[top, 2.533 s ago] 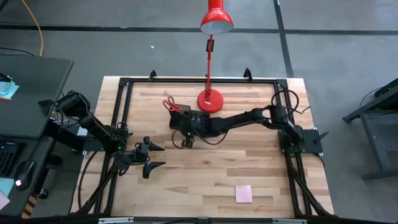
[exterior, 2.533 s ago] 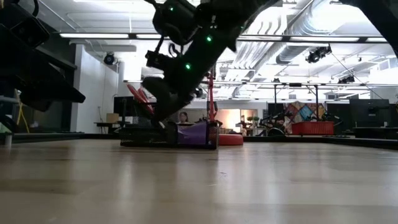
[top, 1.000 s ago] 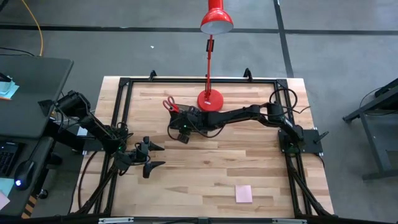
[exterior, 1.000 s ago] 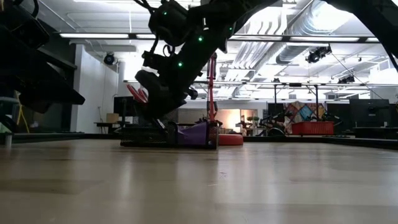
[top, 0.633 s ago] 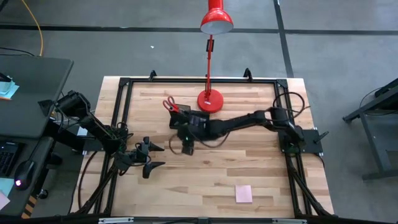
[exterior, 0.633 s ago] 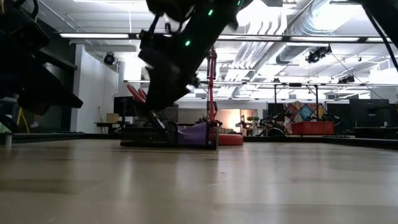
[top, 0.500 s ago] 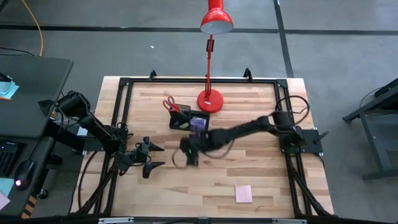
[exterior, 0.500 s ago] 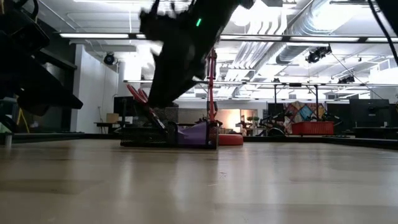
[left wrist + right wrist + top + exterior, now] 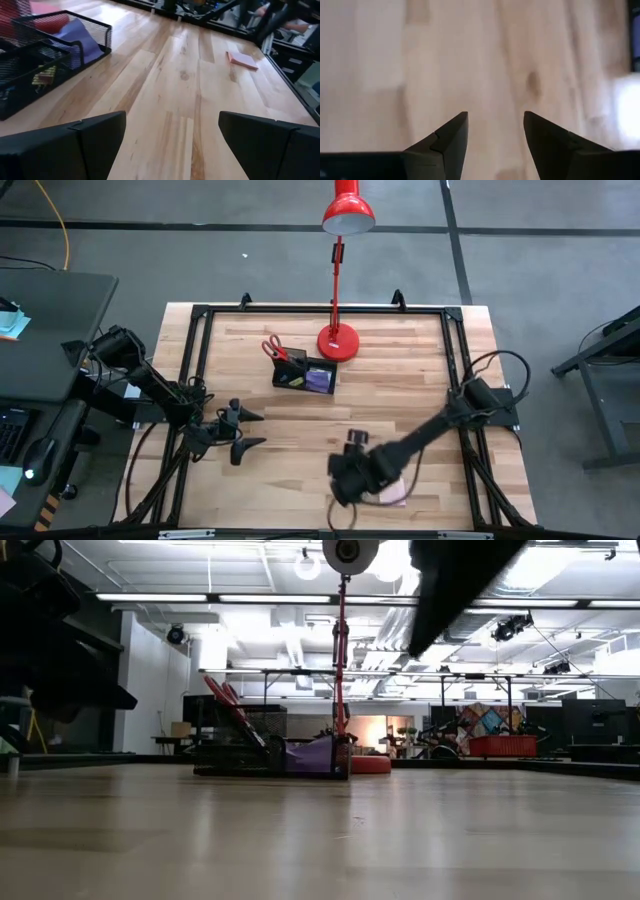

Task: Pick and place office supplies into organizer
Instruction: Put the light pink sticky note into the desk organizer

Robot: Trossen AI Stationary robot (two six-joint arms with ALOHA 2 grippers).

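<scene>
The black mesh organizer [image 9: 303, 375] stands near the table's far edge, in front of the lamp base. Red-handled scissors [image 9: 272, 348] stick up out of its left compartment. A purple sticky-note pad [image 9: 320, 378] leans in its right one, and a small yellow block [image 9: 45, 76] lies inside. A pink sticky-note pad [image 9: 242, 60] lies flat near the table's near edge, partly hidden under my right arm in the high view [image 9: 397, 492]. My right gripper [image 9: 495, 125] hangs open over bare wood just left of that pad [image 9: 342, 485]. My left gripper [image 9: 170, 140] waits open at the table's left.
A red desk lamp stands with its base [image 9: 337, 343] behind the organizer, and its pole [image 9: 342, 650] rises there. A black frame rail [image 9: 200, 360] runs round the table. Bare wood [image 9: 300, 460] lies between the organizer and the near edge.
My right gripper has left the organizer and swung fast toward the table's near edge and somewhat to the right. It has risen a little and turned as it went, and now hangs beside the pink pad. The organizer and its contents have stayed put.
</scene>
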